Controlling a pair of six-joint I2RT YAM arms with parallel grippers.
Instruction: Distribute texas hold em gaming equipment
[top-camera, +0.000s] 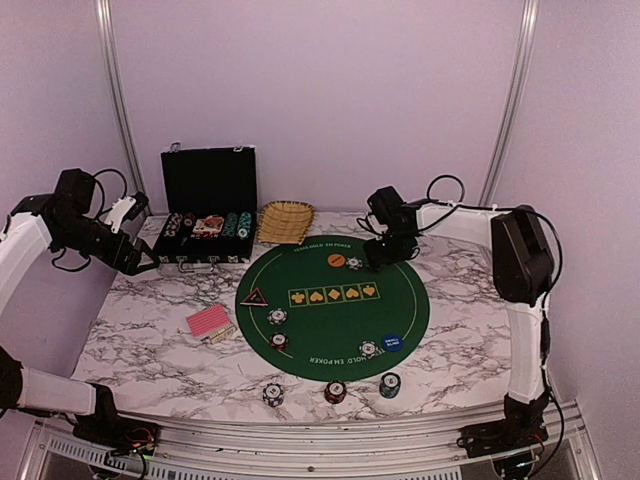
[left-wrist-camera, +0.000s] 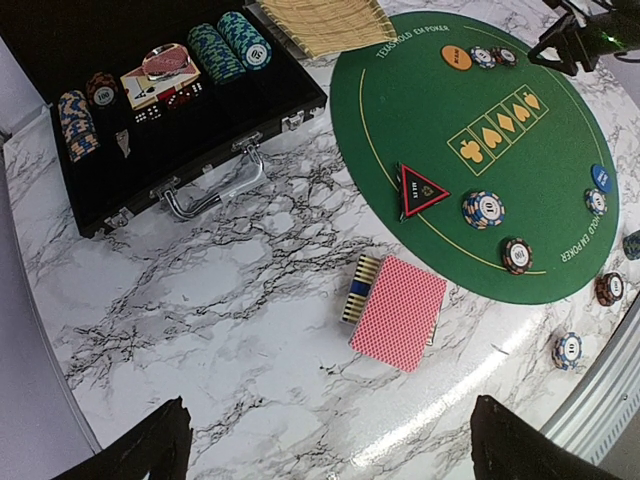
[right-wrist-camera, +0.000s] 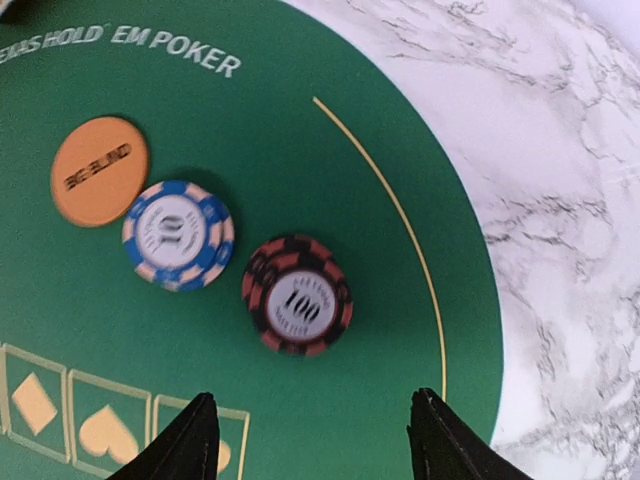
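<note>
- Over the far right of the green mat (right-wrist-camera: 260, 150), the right tool (right-wrist-camera: 312, 405) is hanging released, with nothing between its jaws. A black-red chip (right-wrist-camera: 297, 295) is lying free just ahead, beside a blue chip (right-wrist-camera: 178, 235) and the orange disc (right-wrist-camera: 99, 170).
- Chips are sitting around the mat's other edges too, so dealing-out is looking well along.
- The playing cards (left-wrist-camera: 398, 312) are lying stacked on the surface (left-wrist-camera: 250, 330) left of the mat, seemingly undealt. The left tool (left-wrist-camera: 330, 430) is hovering released off to the left of them.
- The black case (left-wrist-camera: 60, 40) at far left is holding more chips, and nothing is blocking it.
</note>
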